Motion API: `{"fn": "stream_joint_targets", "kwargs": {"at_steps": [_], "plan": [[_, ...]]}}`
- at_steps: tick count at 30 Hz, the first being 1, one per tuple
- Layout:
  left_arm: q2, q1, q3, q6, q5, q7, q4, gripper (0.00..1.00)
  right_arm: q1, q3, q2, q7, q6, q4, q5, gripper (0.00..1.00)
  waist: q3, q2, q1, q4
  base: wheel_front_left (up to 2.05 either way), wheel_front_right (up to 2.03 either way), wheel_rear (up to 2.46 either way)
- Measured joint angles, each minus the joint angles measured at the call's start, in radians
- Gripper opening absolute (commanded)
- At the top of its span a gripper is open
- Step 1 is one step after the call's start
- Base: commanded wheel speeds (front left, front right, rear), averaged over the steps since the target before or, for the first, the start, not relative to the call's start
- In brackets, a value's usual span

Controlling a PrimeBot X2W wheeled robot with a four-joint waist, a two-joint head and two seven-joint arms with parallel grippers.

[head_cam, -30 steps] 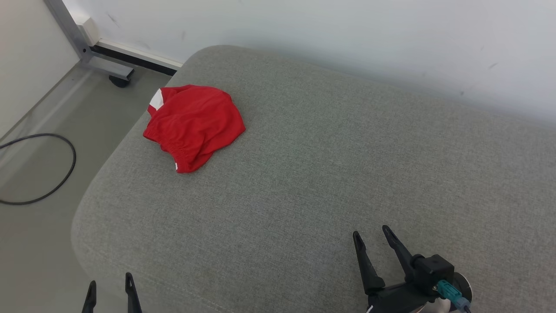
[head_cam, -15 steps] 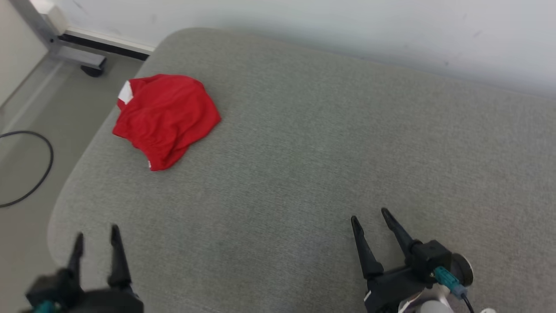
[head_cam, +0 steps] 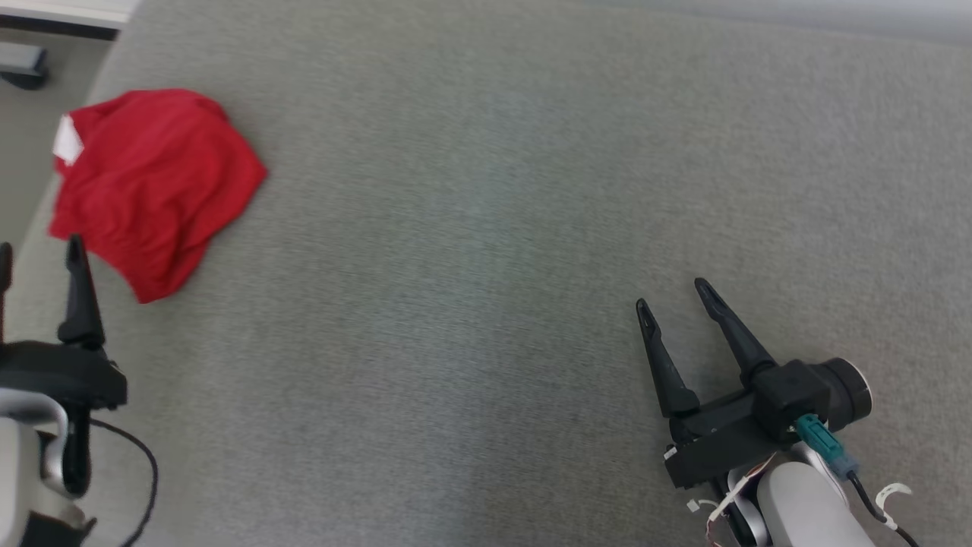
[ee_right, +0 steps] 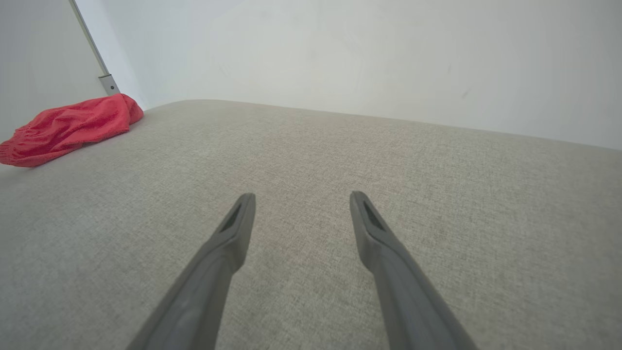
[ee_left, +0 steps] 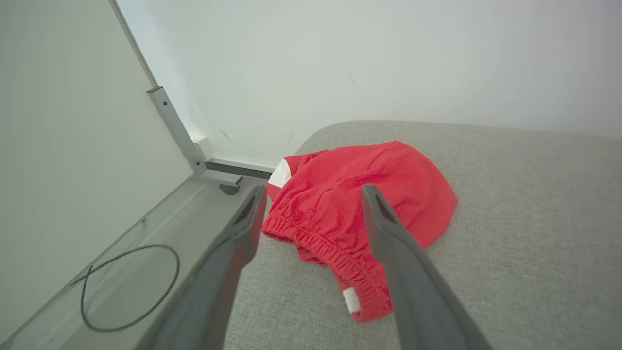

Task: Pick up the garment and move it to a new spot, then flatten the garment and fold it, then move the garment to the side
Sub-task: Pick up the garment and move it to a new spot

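At the near edge of the head view, the right tool (head_cam: 672,293) sits low on the right above the grey fabric cushion (head_cam: 486,228). Its two dark fingers are spread apart with nothing between them, and a teal connector (head_cam: 816,441) plugs into its black body. The right wrist view shows that same tool (ee_right: 302,196) with its fingers parted over bare cushion (ee_right: 311,146) and the cloth well off to its left.

The left tool (head_cam: 38,247) stands at the near left edge of the head view, fingers pointing up the picture. In the left wrist view the left tool (ee_left: 315,189) is spread wide and holds nothing. The red garment (ee_left: 335,204) shows between and beyond the two tips. Whether the tips touch the cloth cannot be told.

The garment (head_cam: 152,182) lies crumpled on the cushion's left side, close to its edge and its far corner. Its gathered elastic hem faces the left tool, and a white patch shows at its far left. From the right wrist it is a low red heap (ee_right: 68,129) at the far left.

Beyond the cushion (ee_left: 534,218), a black cable (ee_left: 178,267) loops on the floor (ee_left: 184,209). A metal frame bar (ee_left: 175,131) slants up past a pale wall (ee_left: 388,58).
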Motion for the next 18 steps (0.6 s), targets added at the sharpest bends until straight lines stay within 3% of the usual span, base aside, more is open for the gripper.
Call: {"fn": "stream_joint_targets", "kwargs": {"at_steps": [6, 7, 15, 16, 17, 18], "plan": [[0.05, -0.106, -0.04, 0.0, -0.106, 0.0, 0.168, 1.0, -0.017, -0.002, -0.021, 0.0, 0.0, -0.043, -0.007, 1.0, 0.068, 0.0, -0.0001, -0.063, 0.0, 0.0, 0.0], [0.057, -0.127, -0.044, 0.0, -0.131, 0.001, 0.245, 1.0, -0.018, -0.003, -0.023, 0.001, 0.0, -0.059, -0.01, 1.0, 0.089, 0.0, -0.0002, -0.083, 0.0, 0.0, 0.0], [0.047, -0.209, -0.021, 0.01, -0.169, 0.009, 0.454, 0.98, -0.02, -0.016, -0.031, 0.017, 0.0, -0.097, -0.011, 1.0, 0.143, -0.0001, -0.0003, -0.148, 0.0, 0.0, 0.0], [0.042, -0.213, -0.019, 0.01, -0.17, 0.008, 0.464, 0.35, -0.02, -0.017, -0.032, 0.017, 0.0, -0.1, -0.011, 1.0, 0.148, -0.0001, -0.0003, -0.152, 0.0, 0.0, 0.0], [0.04, -0.217, -0.013, 0.016, -0.171, 0.003, 0.47, 0.35, -0.02, -0.018, -0.032, 0.018, 0.0, -0.102, -0.011, 1.0, 0.151, -0.0001, -0.0003, -0.156, 0.0, 0.0, 0.0], [0.039, -0.22, -0.004, 0.017, -0.173, 0.0, 0.475, 0.0, -0.02, -0.017, -0.031, 0.018, 0.0, -0.102, -0.011, 1.0, 0.153, -0.0002, -0.0003, -0.159, 0.0, 0.0, 0.0]]}}
